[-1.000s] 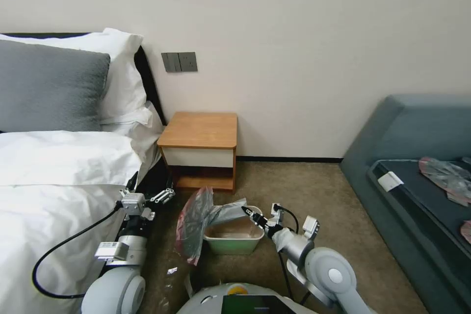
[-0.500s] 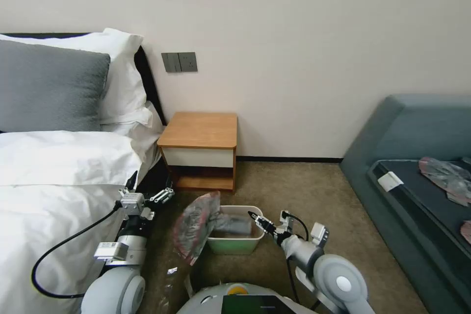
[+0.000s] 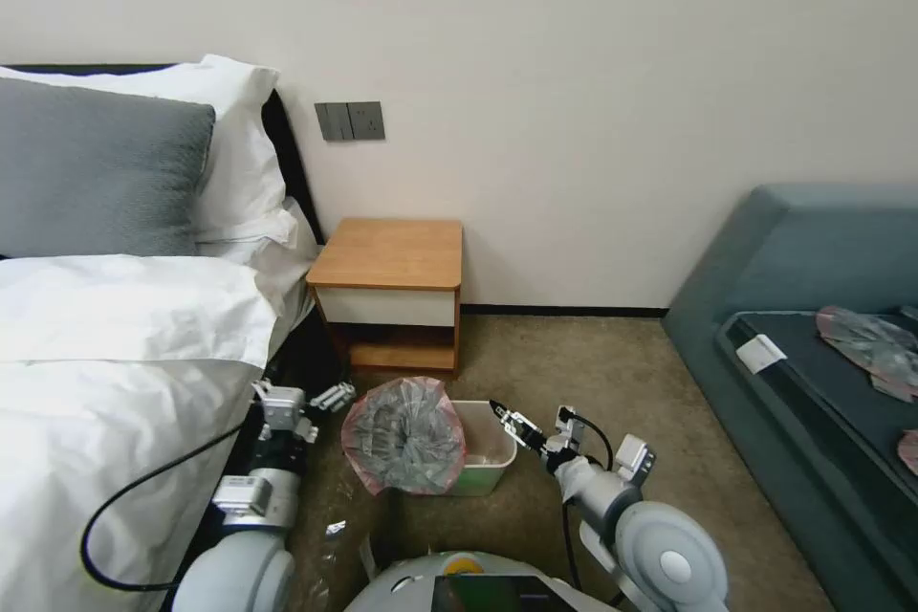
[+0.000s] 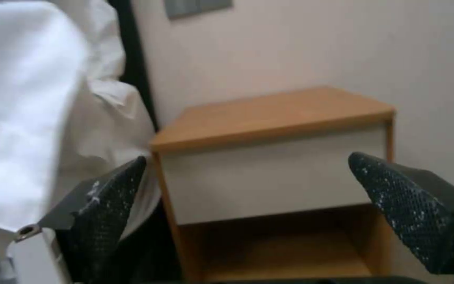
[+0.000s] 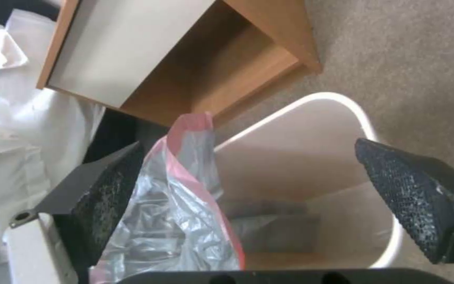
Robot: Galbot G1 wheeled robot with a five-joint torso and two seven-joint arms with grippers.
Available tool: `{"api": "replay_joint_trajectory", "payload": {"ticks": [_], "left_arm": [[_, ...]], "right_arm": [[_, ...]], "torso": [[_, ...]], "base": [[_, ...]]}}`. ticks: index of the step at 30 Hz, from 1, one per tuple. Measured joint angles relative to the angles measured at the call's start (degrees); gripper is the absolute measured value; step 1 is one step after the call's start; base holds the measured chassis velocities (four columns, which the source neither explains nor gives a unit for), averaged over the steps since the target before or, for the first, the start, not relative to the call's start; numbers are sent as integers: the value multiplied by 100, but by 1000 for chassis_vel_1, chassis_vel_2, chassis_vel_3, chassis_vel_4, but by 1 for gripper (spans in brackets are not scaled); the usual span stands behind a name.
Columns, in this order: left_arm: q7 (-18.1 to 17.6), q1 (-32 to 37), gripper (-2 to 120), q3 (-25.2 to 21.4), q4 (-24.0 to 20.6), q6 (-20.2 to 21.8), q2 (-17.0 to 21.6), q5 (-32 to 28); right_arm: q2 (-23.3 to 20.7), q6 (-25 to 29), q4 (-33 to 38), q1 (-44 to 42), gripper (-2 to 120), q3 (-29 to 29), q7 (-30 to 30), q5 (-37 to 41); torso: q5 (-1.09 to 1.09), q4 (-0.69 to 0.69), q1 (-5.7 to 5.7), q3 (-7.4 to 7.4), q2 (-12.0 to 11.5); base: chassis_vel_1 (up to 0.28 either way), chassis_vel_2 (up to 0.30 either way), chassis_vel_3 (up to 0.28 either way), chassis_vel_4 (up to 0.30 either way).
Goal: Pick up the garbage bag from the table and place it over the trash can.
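The garbage bag, crinkly grey with a pink-red rim, lies bunched over the left part of the trash can and spills down its left side. In the right wrist view the garbage bag hangs over one side of the cream-white trash can, whose other side stays uncovered. My right gripper hovers open at the can's right rim, holding nothing; its fingers straddle the can's mouth. My left gripper is open just left of the bag, facing the table, which is bare on top.
A bed with white bedding runs along the left, close to my left arm. On the right is a blue-grey sofa with flat plastic pieces on it. Carpet lies open between can and sofa.
My right gripper let go of the bag and drew back to the right. The bag collapsed from a stretched span into a bunch over the can's left side. My left arm shifted slightly right.
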Motion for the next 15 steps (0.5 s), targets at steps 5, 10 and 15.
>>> {"api": "replay_joint_trajectory", "payload": {"ticks": [5,10,15], "left_arm": [[-135,142,87,607,237,89,140,403],[-429,194,70,998,567,268,173,501],[-948,210,72,1345,669,745,138,126]], "right_arm": [[116,101,-66,163,100,-230,42,-237],[132,194,-101,209,100,-337,42,-529],[135,264,-121,275,100,-283,43,-596]], "torso": [[1,0,0,0,0],[1,0,0,0,0],[1,0,0,0,0]], "base": [[0,0,0,0],[0,0,0,0],[0,0,0,0]]}}
